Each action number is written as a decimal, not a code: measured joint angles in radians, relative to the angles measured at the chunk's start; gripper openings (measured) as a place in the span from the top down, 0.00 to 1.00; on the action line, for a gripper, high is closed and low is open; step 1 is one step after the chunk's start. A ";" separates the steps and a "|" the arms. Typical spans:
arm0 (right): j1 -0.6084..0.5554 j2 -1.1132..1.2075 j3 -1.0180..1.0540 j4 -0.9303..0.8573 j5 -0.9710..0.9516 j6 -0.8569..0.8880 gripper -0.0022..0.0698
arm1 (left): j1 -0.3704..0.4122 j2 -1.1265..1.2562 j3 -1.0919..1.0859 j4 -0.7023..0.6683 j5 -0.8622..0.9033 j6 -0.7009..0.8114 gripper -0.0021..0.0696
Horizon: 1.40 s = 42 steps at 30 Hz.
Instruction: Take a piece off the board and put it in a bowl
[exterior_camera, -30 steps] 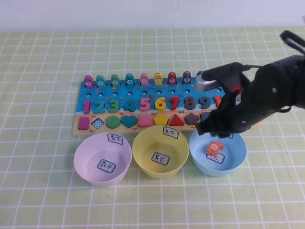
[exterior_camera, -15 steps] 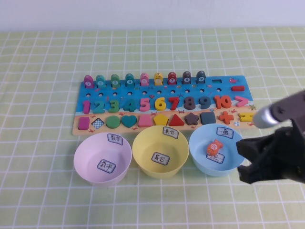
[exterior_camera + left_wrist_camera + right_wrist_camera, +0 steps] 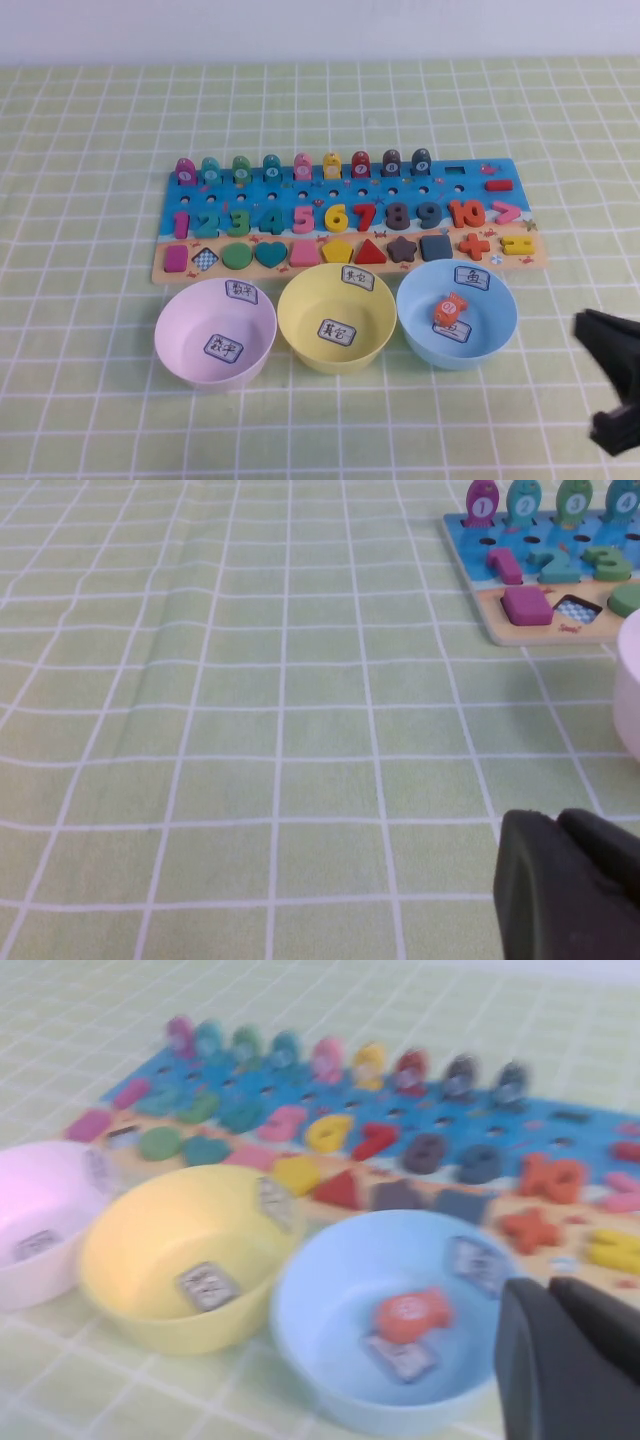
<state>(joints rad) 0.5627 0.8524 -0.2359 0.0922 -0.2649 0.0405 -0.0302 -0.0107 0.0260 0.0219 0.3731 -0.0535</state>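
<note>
1. The orange fish piece [image 3: 449,307] lies inside the light blue bowl [image 3: 500,318], right of centre in the high view, resting partly on the white label on the bowl's floor; its round white number spot faces up, and reads 10.
2. That bowl carries two white labels, each with a Chinese character — one on the far inner wall, one on the floor. The yellow bowl [image 3: 300,310] at centre and the pink bowl [image 3: 180,335] to its left hold only their own two labels each.
3. The board [image 3: 480,185] runs across the middle of the frame behind the bowls, with fish along its top row, numbers 1–10 below, and shapes on the tan strip.
4. The right gripper [image 3: 612,392] sits at the lower right edge of the high view, well apart from the blue bowl — jaws shut, holding nothing.
5. The left gripper [image 3: 570,885] appears only in the left wrist view, low over bare green checked cloth [image 3: 250,730]; its jaws are shut.
</note>
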 joint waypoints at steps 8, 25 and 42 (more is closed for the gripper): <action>-0.307 -0.370 0.053 0.000 0.302 -0.040 0.99 | 0.000 0.000 0.000 0.000 0.000 0.000 0.98; -0.614 -0.860 0.261 0.001 0.432 -0.040 0.99 | 0.000 0.000 0.000 0.000 0.000 0.000 0.98; -0.614 -0.861 0.262 -0.015 0.619 -0.040 0.99 | 0.000 0.000 0.000 0.000 0.000 0.000 0.98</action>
<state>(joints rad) -0.0516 -0.0088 0.0256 0.0770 0.3539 0.0000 -0.0302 -0.0107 0.0260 0.0219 0.3731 -0.0535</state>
